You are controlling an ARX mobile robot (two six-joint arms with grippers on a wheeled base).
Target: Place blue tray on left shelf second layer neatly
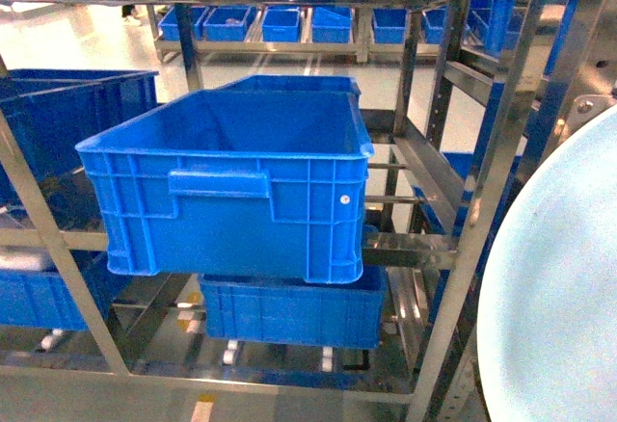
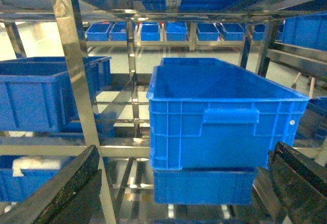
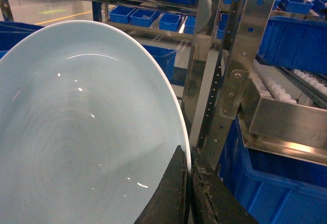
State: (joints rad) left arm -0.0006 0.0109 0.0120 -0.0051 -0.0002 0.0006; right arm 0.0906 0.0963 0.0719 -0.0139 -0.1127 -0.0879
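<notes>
Here your right tool [image 3: 188, 183] sits clamped on the blue tray's [image 3: 76, 132] rim; the left shelf [image 1: 501, 152] lies left of it, and your left tool [image 2: 184, 193] hangs apart.

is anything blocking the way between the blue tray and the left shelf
Yes. The blue tray, pinched at its rim by the right gripper, faces a steel upright, and a large blue crate fills the left shelf level ahead.
</notes>
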